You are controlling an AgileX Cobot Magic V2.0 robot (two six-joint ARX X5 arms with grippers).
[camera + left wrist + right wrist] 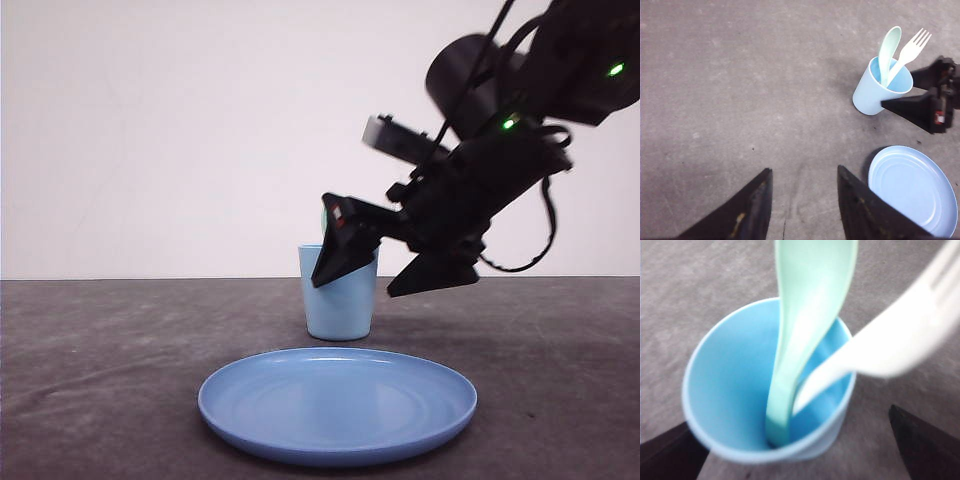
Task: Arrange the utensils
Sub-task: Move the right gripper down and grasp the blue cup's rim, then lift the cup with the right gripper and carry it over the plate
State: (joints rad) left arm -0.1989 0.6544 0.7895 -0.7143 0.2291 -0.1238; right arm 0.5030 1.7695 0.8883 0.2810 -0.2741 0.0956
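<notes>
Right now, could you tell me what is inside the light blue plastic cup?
The light blue plastic cup holds a mint-green spoon and a white fork, handles down; the cup wall hides their lower ends.

You get even, soft light throughout, with a faint shadow at the cup's (pixel 882 85) ten o'clock in the left wrist view. The fork (pixel 900 340) and spoon (pixel 805 315) look blurred up close, probably out of focus.
</notes>
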